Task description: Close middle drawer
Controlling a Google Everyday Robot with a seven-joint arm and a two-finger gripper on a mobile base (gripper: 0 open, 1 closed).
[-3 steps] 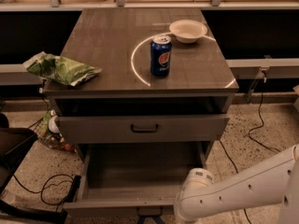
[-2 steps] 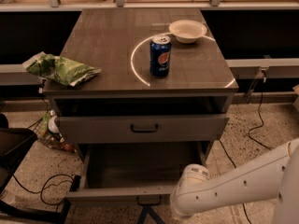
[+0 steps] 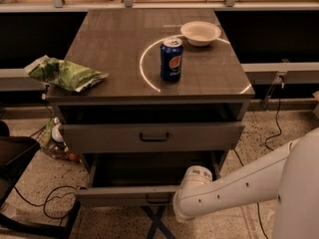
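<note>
The middle drawer (image 3: 124,196) is the lower grey drawer of the cabinet, with a flat front and a small dark handle (image 3: 158,199). It stands partly open and a strip of its dark inside shows. My white arm (image 3: 234,185) reaches in from the lower right. My gripper (image 3: 178,199) is at the arm's end, against the right end of the drawer's front, just right of the handle. The upper grey drawer (image 3: 152,136) with its dark bar handle stands slightly out from the cabinet.
On the cabinet top (image 3: 114,44) stand a blue soda can (image 3: 171,59), a white bowl (image 3: 200,33) and a green chip bag (image 3: 64,73) at the left edge. Cables (image 3: 40,208) and a dark object lie on the floor at the left.
The middle drawer has slid inward toward the cabinet. My arm and gripper have moved forward with its front.
</note>
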